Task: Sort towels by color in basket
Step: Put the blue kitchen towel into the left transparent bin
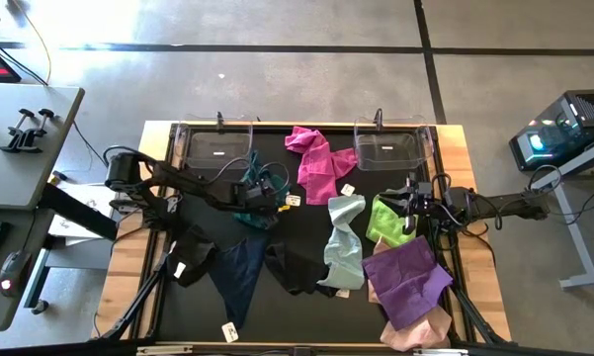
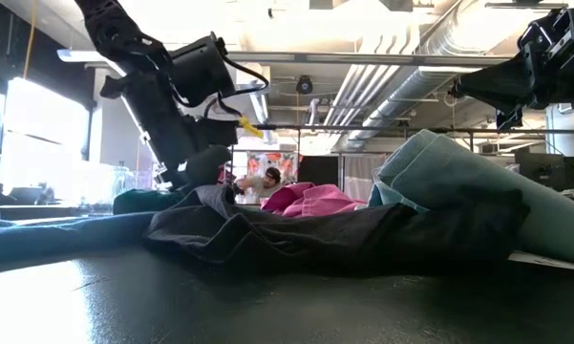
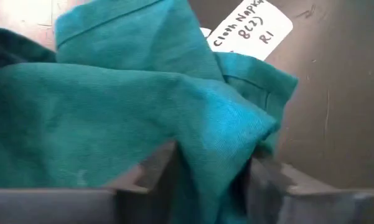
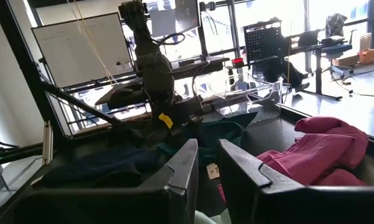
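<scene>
The teal towel lies bunched on the black mat of the worktop, just in front of the left clear basket, with its white tag poking out from under a fold. The left end effector is down on it, and in the left wrist view a ridge of the teal cloth sits between its two fingers, which are still closing on it. To the right of the teal towel and nearer the back edge sprawls the magenta towel, between the two baskets. In front of the teal towel, toward the near edge, lie the navy towel and a black towel; another black one is off to the navy's left. Further right of the teal towel come the mint towel, then the lime towel, the purple towel and, at the near right corner, the pale pink towel. The right end effector hangs over the lime towel, in front of the right clear basket; its fingers stand a narrow gap apart with nothing between them.
</scene>
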### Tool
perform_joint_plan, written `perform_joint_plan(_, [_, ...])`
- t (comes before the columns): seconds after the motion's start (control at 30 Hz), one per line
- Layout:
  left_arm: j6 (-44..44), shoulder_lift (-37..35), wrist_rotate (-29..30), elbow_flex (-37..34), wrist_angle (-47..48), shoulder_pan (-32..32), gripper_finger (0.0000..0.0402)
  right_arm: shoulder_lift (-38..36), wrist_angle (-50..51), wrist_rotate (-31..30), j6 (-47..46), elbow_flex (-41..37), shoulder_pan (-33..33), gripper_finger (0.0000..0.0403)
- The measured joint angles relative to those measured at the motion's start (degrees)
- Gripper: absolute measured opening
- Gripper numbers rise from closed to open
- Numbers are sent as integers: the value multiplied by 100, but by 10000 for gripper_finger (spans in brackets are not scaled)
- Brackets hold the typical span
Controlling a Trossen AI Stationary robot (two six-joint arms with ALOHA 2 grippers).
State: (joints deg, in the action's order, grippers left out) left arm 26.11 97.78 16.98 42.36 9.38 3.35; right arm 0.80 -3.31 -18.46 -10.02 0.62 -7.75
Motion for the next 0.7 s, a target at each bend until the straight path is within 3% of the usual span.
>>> perform_joint_plan(0.2, [-22, -134, -359, 47, -74, -6, 14, 0, 2, 0, 0, 0, -1, 59])
perform_joint_plan(0.47, [-280, -900, -428, 889, 325, -53, 4, -2, 0, 0, 0, 0, -2, 59])
perform_joint_plan(0.57, [-765, -1272, -65, 1348, 442, -54, 4, -2, 2, 0, 0, 0, 0, 59])
perform_joint_plan(0.7, [-1822, -1829, 910, 2115, 713, -17, 2, -2, 1, 0, 0, 0, 0, 59])
